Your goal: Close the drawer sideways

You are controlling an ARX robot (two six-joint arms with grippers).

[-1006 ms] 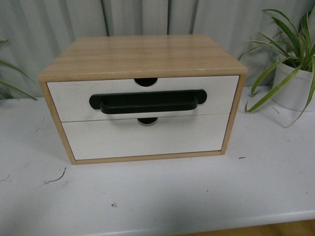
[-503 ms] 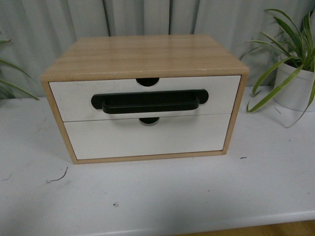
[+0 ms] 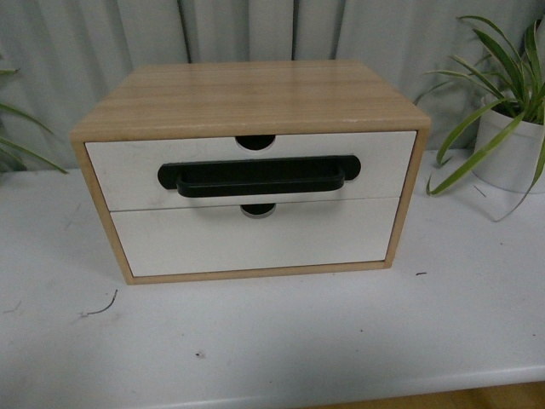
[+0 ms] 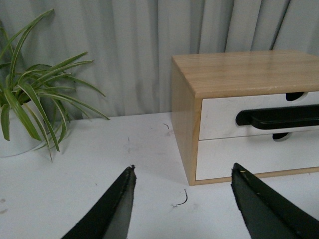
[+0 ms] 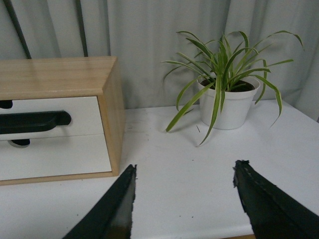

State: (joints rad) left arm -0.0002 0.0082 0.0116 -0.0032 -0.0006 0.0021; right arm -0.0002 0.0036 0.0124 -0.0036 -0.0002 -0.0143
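Drawer (image 3: 247, 169): flush in its cabinet (image 3: 247, 98), on tabletop (image 3: 281, 341). Left tool (image 4: 182, 174) and right tool (image 5: 184, 172): both released, near side, well apart from drawer.

I see a light wood cabinet (image 3: 247, 98) with a smooth, faintly shiny top. Its drawer (image 3: 128, 175) has a matt white front and a black plastic-looking handle (image 3: 258, 178). The white table (image 3: 341, 341) looks matt, scuffed.

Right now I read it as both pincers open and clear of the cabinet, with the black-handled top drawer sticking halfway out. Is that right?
Not quite. The top drawer with the black bar handle sits flush with the cabinet front, not halfway out; the front view shows this. The rest holds: left pincer and right pincer are both open and clear of the cabinet.
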